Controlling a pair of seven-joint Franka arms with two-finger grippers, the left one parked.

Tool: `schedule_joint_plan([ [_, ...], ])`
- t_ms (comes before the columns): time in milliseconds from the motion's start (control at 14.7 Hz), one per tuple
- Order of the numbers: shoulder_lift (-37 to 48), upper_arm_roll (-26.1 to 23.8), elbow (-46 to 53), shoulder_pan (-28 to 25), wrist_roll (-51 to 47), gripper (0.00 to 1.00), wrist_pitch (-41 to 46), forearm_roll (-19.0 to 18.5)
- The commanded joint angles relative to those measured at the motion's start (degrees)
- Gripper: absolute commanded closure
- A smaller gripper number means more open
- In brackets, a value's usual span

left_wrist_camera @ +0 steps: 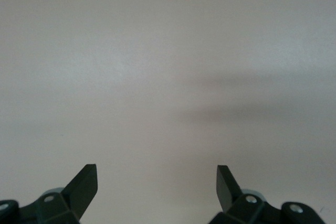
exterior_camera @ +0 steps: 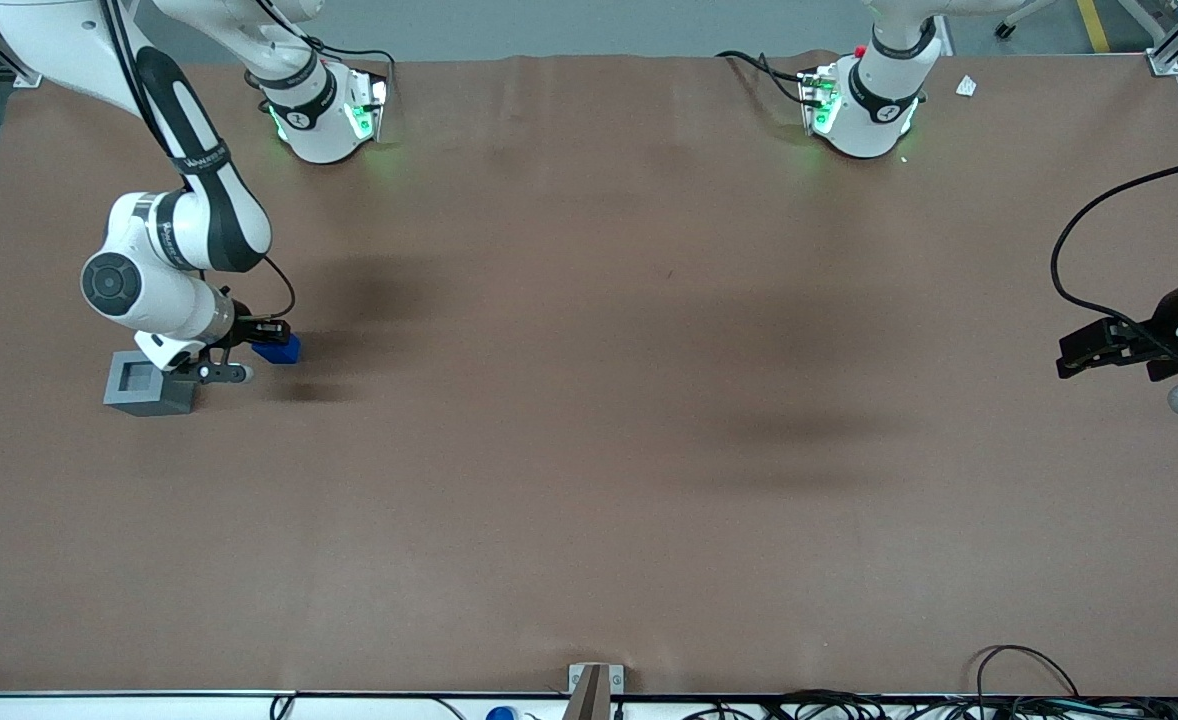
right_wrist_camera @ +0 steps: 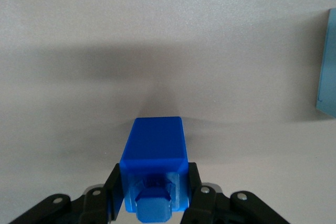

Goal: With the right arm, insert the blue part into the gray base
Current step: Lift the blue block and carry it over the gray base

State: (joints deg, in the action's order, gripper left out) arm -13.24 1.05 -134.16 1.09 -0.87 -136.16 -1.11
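My right arm's gripper is shut on the blue part, with a black finger pressed against each side. In the right wrist view the blue part sticks out from the gripper, its narrower stub facing the camera. It hangs a little above the table, with a shadow below it. The gray base rests on the table with its square hole facing up. It is beside the gripper, toward the working arm's end and slightly nearer the front camera. One edge of the gray base shows in the right wrist view.
Two arm bases stand along the table edge farthest from the front camera. A small metal bracket and cables lie at the table edge nearest that camera. Brown table stretches toward the parked arm's end.
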Motion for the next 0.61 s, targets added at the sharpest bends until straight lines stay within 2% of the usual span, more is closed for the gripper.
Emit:
schedule_joint_plan([
  [0,1.4,0.3,-0.5,0.6,0.2,0.88,0.2,-0.6],
  [204,3.6,0.4,1.6,1.7,1.3,0.88,2.8,-0.6],
  [544,3.3,0.4,12.1,5.9,6.1,0.88,13.4,-0.6],
])
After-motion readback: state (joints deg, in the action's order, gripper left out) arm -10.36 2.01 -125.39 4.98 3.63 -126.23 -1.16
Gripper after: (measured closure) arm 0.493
